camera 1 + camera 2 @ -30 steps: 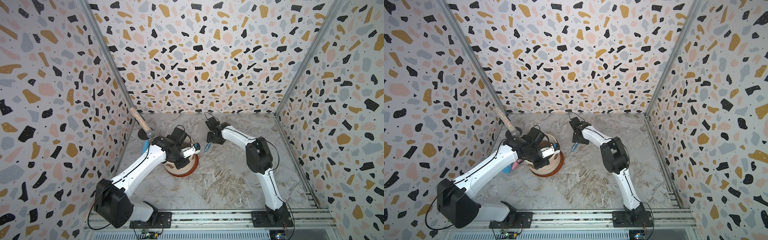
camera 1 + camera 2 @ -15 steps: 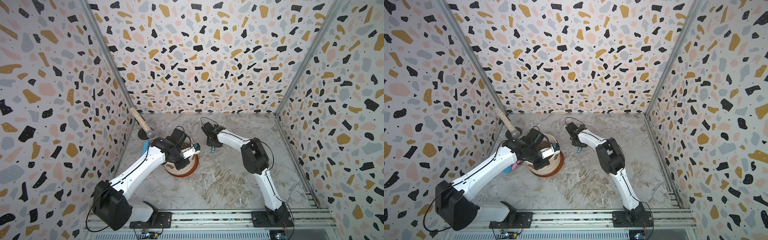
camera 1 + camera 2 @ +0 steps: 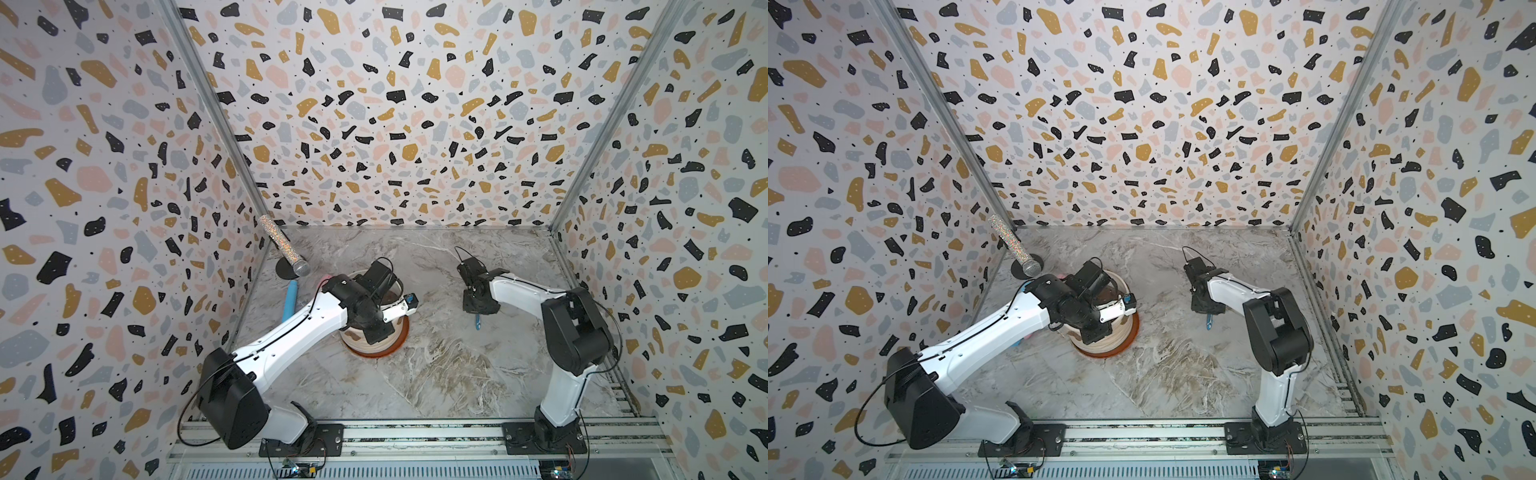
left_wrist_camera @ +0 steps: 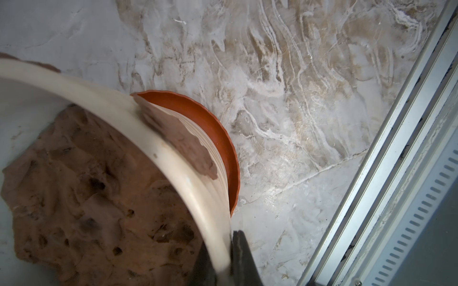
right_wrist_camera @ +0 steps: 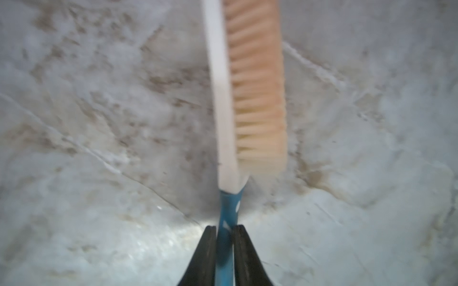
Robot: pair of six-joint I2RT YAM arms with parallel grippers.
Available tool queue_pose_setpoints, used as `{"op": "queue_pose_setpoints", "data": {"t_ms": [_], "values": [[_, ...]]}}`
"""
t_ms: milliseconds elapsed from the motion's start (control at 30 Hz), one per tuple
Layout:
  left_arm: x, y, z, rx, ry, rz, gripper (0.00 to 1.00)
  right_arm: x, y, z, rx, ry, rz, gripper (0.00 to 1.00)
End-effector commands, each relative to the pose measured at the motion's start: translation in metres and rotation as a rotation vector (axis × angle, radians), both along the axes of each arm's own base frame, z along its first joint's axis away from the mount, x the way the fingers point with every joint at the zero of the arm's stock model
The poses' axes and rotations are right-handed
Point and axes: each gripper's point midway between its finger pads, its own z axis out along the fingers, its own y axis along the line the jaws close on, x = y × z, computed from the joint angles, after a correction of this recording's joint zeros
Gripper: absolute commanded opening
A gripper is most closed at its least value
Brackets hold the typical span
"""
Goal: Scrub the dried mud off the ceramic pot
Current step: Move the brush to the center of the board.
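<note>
The left arm (image 3: 291, 328) stretches diagonally from its base, wrist bent down over the pot (image 4: 74, 86). The left pincer (image 4: 223, 245) is clamped on the pot's smooth cream rim, one finger inside and one outside. The pot, ribbed lower down, stands in a round orange saucer (image 4: 218, 128) on the marble-patterned bench (image 3: 436, 365). A flat reddish-brown patch of dried mud (image 4: 178, 138) lies across the ribs, and lumpy brown soil (image 4: 86, 185) sits inside. The right arm (image 3: 523, 291), elbow folded high, points its wrist downward. The right pincer (image 5: 224, 230) is closed on the blue handle of a brush (image 5: 223, 99) with a white back and peach bristles.
</note>
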Motion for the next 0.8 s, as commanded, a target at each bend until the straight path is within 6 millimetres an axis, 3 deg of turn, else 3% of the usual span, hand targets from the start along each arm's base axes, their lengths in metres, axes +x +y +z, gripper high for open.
{"op": "queue_pose_setpoints", "data": {"t_ms": [0, 233, 467, 567, 633, 767], "values": [[0.011, -0.054, 0.021, -0.119, -0.065, -0.062, 0.00, -0.032, -0.011, 0.004, 0.008, 0.051, 0.094, 0.11], [0.009, -0.101, 0.024, -0.138, -0.045, -0.010, 0.00, -0.072, -0.032, 0.008, 0.044, 0.060, 0.078, 0.12], [0.003, -0.134, 0.018, -0.103, -0.108, -0.055, 0.02, -0.080, -0.040, 0.026, 0.083, 0.006, 0.052, 0.19], [0.005, -0.140, 0.022, -0.111, -0.109, -0.076, 0.23, -0.081, -0.042, 0.018, 0.098, 0.040, 0.038, 0.21], [0.002, -0.141, 0.029, -0.122, -0.103, -0.093, 0.37, -0.081, -0.035, 0.014, 0.130, 0.064, 0.045, 0.30], [-0.009, -0.136, 0.048, -0.157, -0.100, -0.132, 0.44, -0.079, -0.011, 0.020, 0.258, 0.067, 0.098, 0.55]]}}
